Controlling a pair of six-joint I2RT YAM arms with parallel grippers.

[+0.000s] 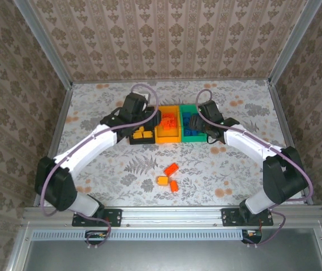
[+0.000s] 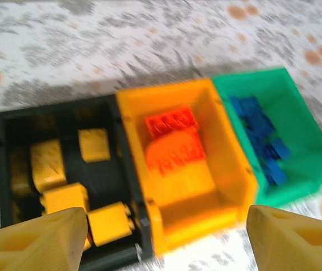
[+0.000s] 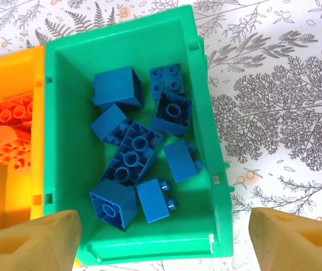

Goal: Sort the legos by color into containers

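The containers stand in a row: a black bin with several yellow legos, a yellow-orange bin with red-orange legos, and a green bin with several blue legos. My left gripper hangs open and empty over the black bin, close to its border with the yellow-orange bin. Above the green bin's near end my right gripper is open too, with nothing between its fingers. In the top view the left gripper and right gripper flank the row. Loose on the table lie a red-orange lego, a yellow lego and another red-orange lego.
The three loose bricks lie nearer the arm bases than the bins, in the middle of the patterned tabletop. Metal frame rails and wallpapered walls close in the sides and back.
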